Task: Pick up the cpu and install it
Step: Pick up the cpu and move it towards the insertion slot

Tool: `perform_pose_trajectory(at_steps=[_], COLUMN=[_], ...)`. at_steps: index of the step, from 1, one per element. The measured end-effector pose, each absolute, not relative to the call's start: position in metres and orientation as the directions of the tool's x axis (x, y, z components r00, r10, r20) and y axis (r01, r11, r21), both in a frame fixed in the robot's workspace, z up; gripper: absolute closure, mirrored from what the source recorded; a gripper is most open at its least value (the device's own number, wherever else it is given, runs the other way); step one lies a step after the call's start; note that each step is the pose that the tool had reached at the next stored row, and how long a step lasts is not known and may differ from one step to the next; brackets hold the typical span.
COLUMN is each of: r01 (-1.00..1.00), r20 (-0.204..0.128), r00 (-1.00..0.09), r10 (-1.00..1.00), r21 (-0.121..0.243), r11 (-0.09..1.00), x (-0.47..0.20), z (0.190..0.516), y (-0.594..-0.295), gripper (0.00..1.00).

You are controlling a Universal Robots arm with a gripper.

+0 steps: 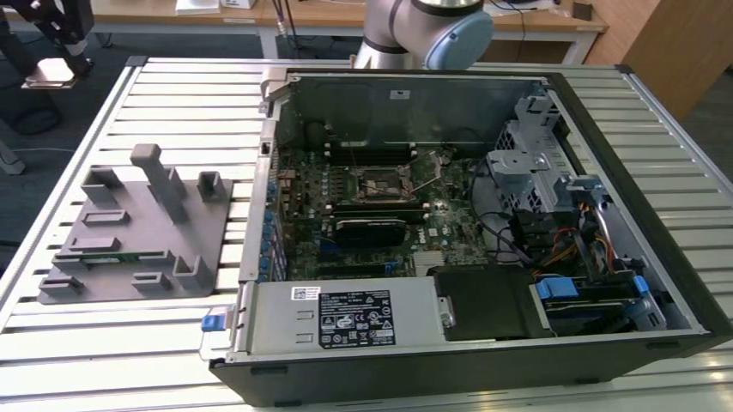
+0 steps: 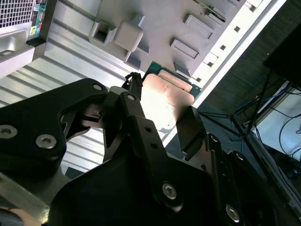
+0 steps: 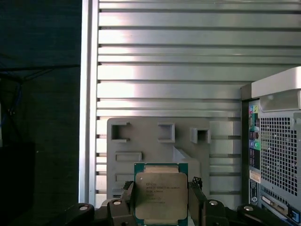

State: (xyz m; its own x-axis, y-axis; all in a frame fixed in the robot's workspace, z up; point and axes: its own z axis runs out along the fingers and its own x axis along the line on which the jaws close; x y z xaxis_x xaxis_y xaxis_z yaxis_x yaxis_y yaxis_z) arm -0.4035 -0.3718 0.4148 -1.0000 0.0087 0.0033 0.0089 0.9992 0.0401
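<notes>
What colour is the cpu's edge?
The cpu has a green edge, clearest in the first wrist view.

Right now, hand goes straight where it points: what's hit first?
Likely the grey fixture plate on the slatted table: both wrist views show it beyond the cpu in the hand. Depth unclear.

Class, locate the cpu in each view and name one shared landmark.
Exterior view: cpu at the exterior view's upper left, off the table's corner.
Second wrist view: cpu in the pincer, against the grey holder tray.
First wrist view: cpu before that tray.
Shared landmark: the tray.
</notes>
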Motion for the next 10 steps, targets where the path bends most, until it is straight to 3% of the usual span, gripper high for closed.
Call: perform_pose_trajectory(at_steps=[10], r01=[0.009], r20=[0.003], r00=[-1.0], r10=[0.009], r21=[0.04], r11=[0.999], x=[-0.391], z=[0.415], y=[-0.372], gripper=[0.46])
